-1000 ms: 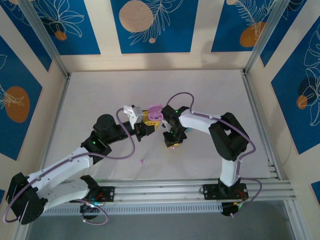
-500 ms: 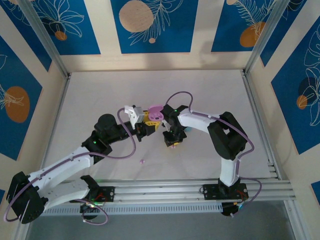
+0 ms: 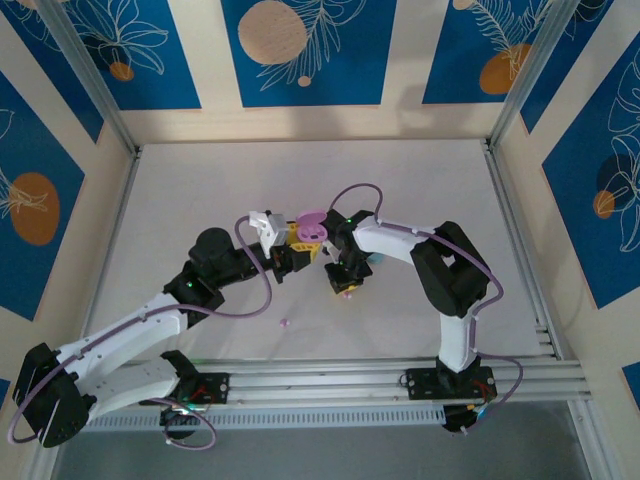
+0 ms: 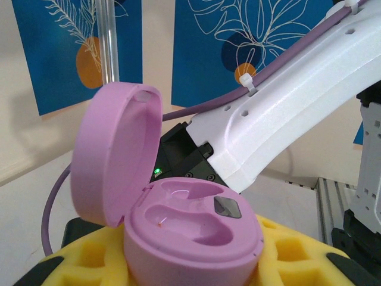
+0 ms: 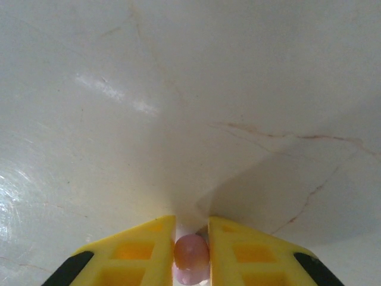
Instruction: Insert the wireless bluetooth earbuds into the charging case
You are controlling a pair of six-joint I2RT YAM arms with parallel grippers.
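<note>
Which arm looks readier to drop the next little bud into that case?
Right. The right claw pinches a tiny pink bead-like bud; the left claw holds the open pink oval case.

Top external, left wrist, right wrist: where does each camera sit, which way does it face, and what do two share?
Top external: above and behind the robot, looking down on the table; the left arm, right arm, left hand and right hand show.
Left wrist: looks along its yellow fingers at the open pink charging case they hold; the right arm crosses behind.
Right wrist: looks down at the table; its yellow fingers pinch a pink earbud.
Shared: the charging case shows from above and from the left wrist.
</note>
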